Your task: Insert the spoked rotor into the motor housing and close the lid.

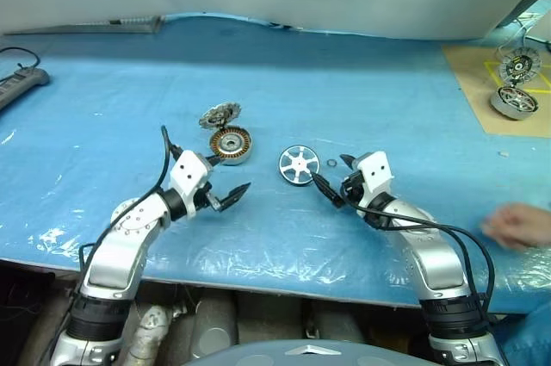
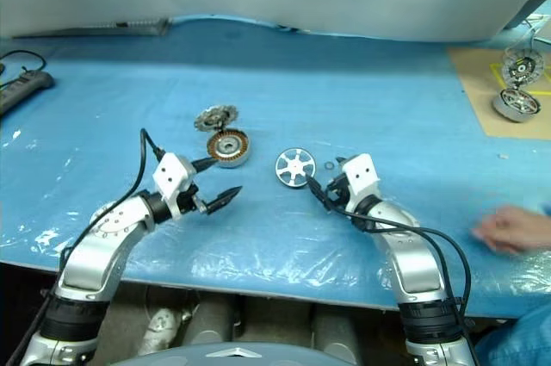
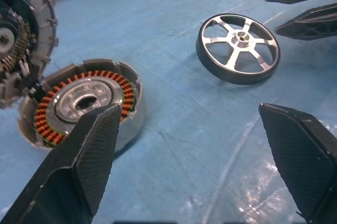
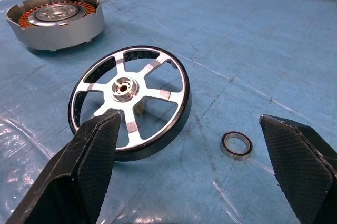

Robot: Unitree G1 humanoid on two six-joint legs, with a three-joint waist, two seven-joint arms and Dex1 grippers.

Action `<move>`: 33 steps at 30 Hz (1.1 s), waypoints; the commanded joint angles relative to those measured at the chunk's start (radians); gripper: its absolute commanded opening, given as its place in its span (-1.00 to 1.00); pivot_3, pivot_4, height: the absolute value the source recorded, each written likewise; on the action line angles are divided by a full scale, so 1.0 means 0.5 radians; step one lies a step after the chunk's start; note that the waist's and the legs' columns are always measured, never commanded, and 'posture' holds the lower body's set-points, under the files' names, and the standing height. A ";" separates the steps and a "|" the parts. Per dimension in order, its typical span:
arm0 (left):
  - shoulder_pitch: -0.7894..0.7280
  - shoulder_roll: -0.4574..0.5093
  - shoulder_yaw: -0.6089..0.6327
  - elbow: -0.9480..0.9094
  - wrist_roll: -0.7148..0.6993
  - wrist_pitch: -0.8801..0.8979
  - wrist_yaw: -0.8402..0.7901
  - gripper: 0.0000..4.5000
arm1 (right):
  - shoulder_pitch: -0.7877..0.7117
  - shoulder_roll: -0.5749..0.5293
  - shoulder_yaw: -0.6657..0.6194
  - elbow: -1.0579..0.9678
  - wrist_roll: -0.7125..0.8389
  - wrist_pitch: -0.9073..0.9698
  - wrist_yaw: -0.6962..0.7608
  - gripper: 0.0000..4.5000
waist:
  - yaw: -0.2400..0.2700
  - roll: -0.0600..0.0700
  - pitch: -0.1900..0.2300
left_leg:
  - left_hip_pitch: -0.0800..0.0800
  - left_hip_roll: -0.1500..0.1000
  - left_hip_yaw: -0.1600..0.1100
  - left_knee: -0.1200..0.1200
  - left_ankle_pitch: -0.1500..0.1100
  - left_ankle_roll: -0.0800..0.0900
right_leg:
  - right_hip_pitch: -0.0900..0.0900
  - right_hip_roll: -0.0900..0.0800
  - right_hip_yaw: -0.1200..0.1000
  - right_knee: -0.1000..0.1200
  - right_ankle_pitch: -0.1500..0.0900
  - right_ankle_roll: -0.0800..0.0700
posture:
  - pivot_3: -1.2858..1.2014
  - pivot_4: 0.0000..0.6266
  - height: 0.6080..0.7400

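Observation:
The spoked rotor (image 1: pixel 299 164) lies tilted on the blue sheet at the centre, a shiny silver wheel. Left of it sits the motor housing (image 1: pixel 232 144), its copper windings exposed, with the lid (image 1: pixel 219 114) swung open behind it on its hinge. My left gripper (image 1: pixel 226 178) is open and empty just in front of the housing (image 3: pixel 84 103). My right gripper (image 1: pixel 332 172) is open and empty right beside the rotor (image 4: pixel 129 100), fingers either side of a small metal ring (image 4: pixel 236 145) on the sheet.
A brown board (image 1: pixel 491 116) at the far right carries other silver motor parts (image 1: pixel 515 101). A person's hand (image 1: pixel 516 226) rests near the table's front right edge. A power strip (image 1: pixel 21 86) lies far left.

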 commanded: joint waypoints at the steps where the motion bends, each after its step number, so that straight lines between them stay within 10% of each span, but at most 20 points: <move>1: -0.244 0.107 -0.019 -0.047 0.002 0.142 -0.004 0.98 | -0.016 -0.002 0.012 -0.077 0.004 -0.011 -0.003 1.00 | 0.000 0.000 0.000 | 0.000 -0.001 0.000 0.001 0.000 0.000 | 0.000 0.000 0.000 0.002 0.000 0.000 | 0.03 -0.52 1.00; 15: -1.187 0.677 -0.661 0.353 0.189 0.751 -0.623 0.98 | -0.103 0.011 0.028 0.017 -0.008 -0.039 -0.011 1.00 | 0.001 0.001 0.000 | 0.000 -0.008 0.000 0.008 0.000 -0.001 | -0.004 -0.001 0.002 0.016 -0.001 -0.001 | 0.03 -0.52 1.00; 33: -2.134 0.353 -1.398 1.335 0.648 0.895 -1.160 0.98 | -0.225 -0.018 0.052 0.140 -0.003 -0.073 0.095 1.00 | 0.010 0.001 0.000 | -0.003 -0.008 -0.001 0.010 0.001 -0.001 | -0.003 -0.002 0.000 0.019 0.000 -0.002 | 0.03 -0.52 1.00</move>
